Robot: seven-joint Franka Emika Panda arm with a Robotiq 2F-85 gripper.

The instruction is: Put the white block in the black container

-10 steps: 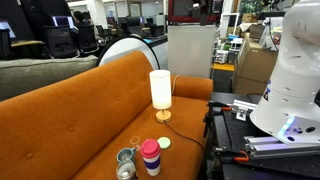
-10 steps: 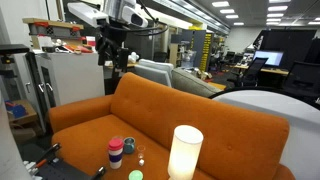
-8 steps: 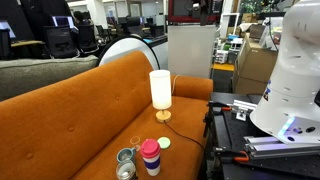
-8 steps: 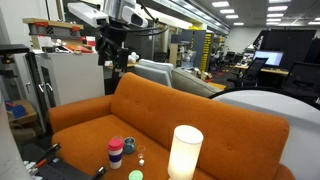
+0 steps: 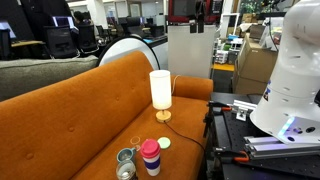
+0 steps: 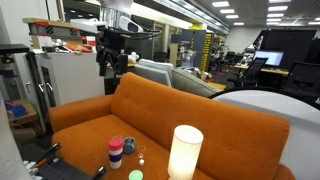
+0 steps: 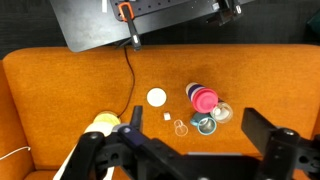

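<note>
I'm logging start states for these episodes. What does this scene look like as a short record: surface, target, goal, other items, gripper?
surface: orange sofa
target: white block, lying loose on the seat
goal: black container, upright, near the pink-lidded cup
other: lamp standing on the seat
gripper: gripper open, empty, high above the sofa

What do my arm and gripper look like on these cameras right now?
The arm is glossy white, built of fat, rounded segments, as seen in an exterior view. The gripper is black and blocky. The wrist view shows two chunky matte black fingers with angular linkages. No markings are legible.
</note>
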